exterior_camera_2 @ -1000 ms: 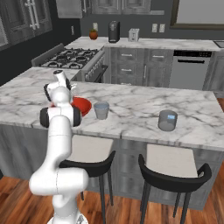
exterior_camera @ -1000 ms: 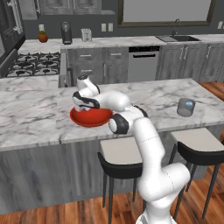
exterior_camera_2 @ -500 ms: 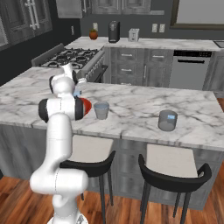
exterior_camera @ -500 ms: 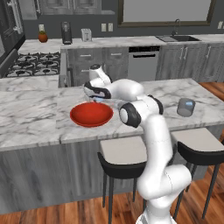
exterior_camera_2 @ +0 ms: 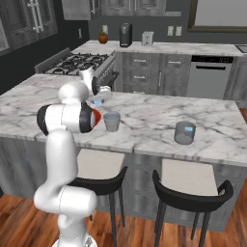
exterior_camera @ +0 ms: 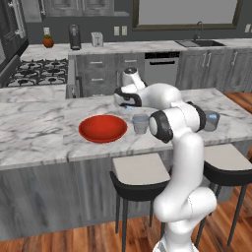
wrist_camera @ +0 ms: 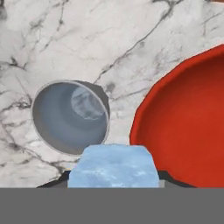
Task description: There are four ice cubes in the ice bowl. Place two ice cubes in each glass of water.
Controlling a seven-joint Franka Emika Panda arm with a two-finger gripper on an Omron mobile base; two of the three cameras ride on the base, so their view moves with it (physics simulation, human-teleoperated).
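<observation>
While my jaws are closed on an ice cube (wrist_camera: pixel 113 166), I centre it above the near glass (wrist_camera: pixel 70 117) right of the ice bowl (wrist_camera: pixel 183 122) before releasing.

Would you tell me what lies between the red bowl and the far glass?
The near glass stands between the bowl and the far glass, close beside the bowl, as the left base view shows.

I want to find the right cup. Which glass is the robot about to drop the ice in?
Look at the long marble island counter and find the big red bowl. The glass stands right beside that bowl, with the gripper holding an ice cube above it. The other glass stands alone, farther along the counter.
</observation>
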